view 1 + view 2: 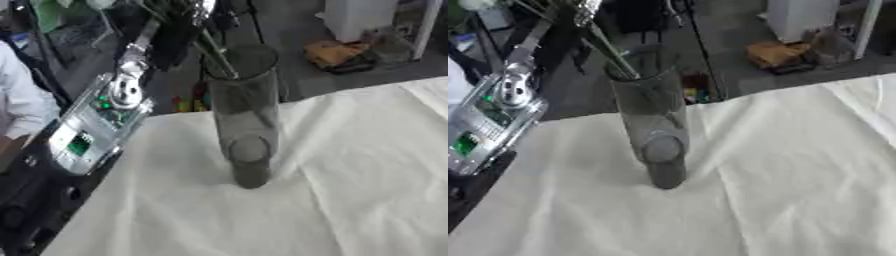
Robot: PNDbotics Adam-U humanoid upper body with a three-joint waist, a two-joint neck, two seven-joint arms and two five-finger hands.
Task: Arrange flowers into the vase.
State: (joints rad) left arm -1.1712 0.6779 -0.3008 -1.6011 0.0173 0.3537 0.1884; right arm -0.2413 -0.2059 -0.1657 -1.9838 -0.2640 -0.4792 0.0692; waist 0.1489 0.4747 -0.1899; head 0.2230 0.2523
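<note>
A tall clear glass vase (247,115) stands upright on the white tablecloth (350,190), near the table's far edge. Green flower stems (216,54) slant down from the upper left into the vase's mouth, their lower ends inside the glass. My left arm, with silver joints and a green circuit board (96,125), reaches in from the left. At the top of the left eye view its dark left hand (173,37) curls round the stems above the vase rim. The blooms are cut off by the top edge. No right hand shows.
A person's white sleeve (19,102) shows at the left edge. Beyond the table lie a white bin (359,17), an orange-brown bundle (337,52) and small coloured items (188,104) on the dark floor. White cloth stretches right of and in front of the vase.
</note>
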